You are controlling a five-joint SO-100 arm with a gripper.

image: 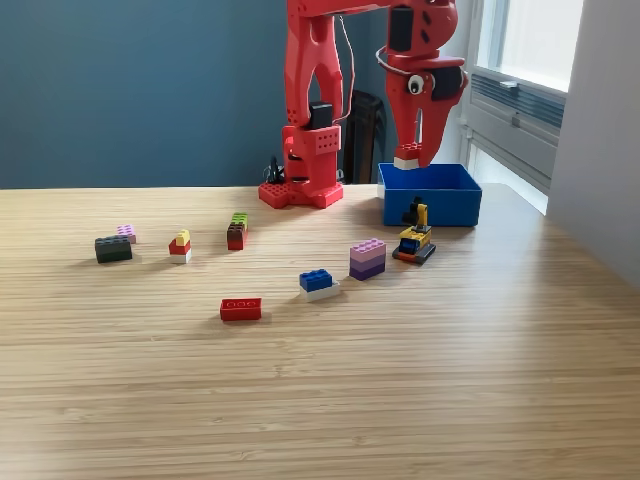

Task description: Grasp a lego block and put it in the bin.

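From the exterior view I see my red gripper (415, 152) clenched on a red-and-white lego block (407, 156) just above the back edge of the blue bin (432, 205), which sits on the wooden table (400, 360) at the view's right beside the arm's base (300, 190).

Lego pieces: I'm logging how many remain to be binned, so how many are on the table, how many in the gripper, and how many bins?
Lego pieces loose on the table: 8
Red-and-white lego block held in the gripper over the blue bin: 1
Blue bin: 1
Total: 10
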